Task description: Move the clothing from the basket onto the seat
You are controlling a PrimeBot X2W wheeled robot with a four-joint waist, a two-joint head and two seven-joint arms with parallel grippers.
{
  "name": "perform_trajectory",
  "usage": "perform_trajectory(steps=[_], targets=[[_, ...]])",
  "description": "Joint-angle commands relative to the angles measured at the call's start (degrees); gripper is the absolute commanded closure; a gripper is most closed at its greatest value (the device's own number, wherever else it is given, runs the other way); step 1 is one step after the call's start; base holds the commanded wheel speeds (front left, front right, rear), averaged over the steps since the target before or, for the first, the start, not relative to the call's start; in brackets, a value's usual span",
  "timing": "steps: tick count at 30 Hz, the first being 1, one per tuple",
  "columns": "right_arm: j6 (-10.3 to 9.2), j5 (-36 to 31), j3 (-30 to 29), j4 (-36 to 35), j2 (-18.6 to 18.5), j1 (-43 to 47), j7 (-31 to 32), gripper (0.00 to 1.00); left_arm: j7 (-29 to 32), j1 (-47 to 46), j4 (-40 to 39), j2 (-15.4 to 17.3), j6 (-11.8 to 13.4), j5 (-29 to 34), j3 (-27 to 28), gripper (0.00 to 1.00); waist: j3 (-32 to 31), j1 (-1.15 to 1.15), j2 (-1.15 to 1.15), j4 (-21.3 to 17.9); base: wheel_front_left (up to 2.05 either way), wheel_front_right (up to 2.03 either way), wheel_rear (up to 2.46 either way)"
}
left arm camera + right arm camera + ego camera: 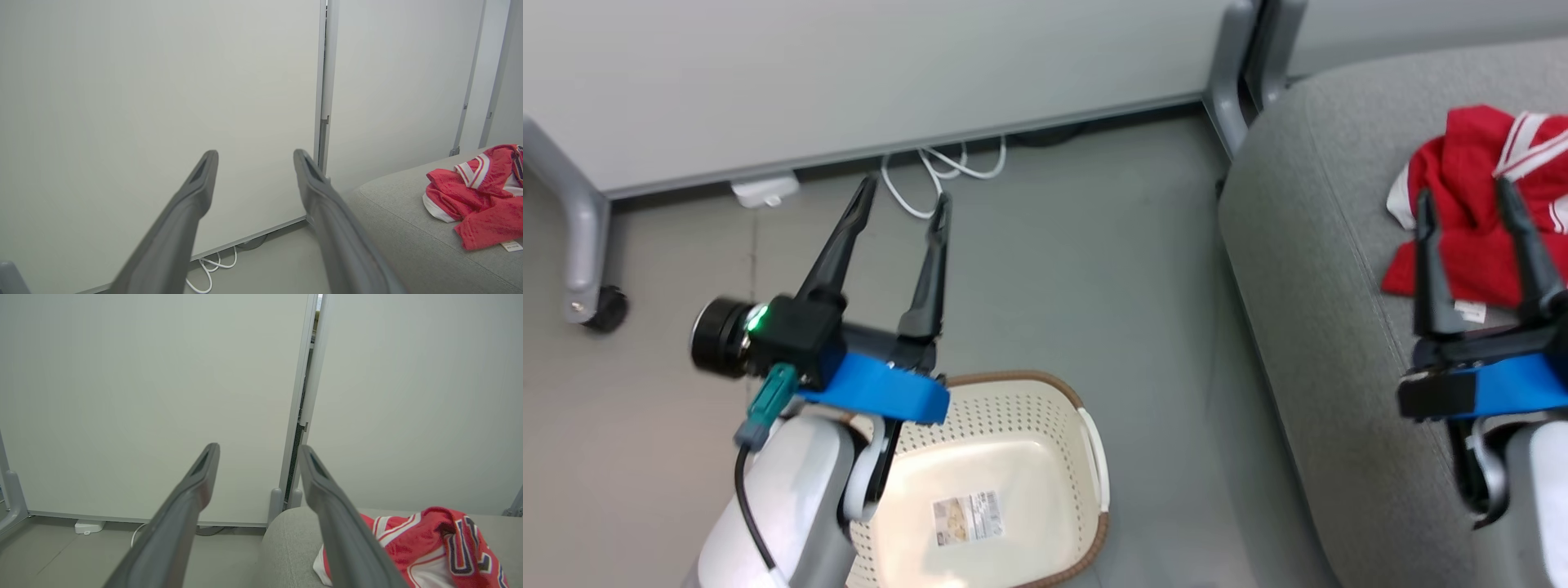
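The left gripper (907, 192) hangs over bare grey floor (1078, 269) at 10 o'clock, fingers spread wide, holding nothing. The basket (1013, 425), cream perforated plastic with a brown braided rim, sits at 6 o'clock, partly under the left forearm. A label sticker (968, 516) shows on its smooth bottom. A strip of open floor separates the basket from the seat (1307, 245), a grey woven cushion with a rounded edge at 3 o'clock. The clothing (1462, 155), crumpled red fabric with white trim, lies on the seat at 2 o'clock. The right gripper (1463, 191) hangs above it, fingers spread, gripping nothing.
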Motion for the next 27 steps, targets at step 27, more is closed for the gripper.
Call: perform_trajectory(steps=[27], targets=[[-0.01, 2.5, 7.5, 5.5, 5.5, 16.2, 0.0, 0.00, -0.1, 22.6, 2.1, -7.4, -6.8, 10.4, 23.1, 0.00, -12.5, 0.01, -0.01, 8.6, 0.00, 0.00, 0.00]])
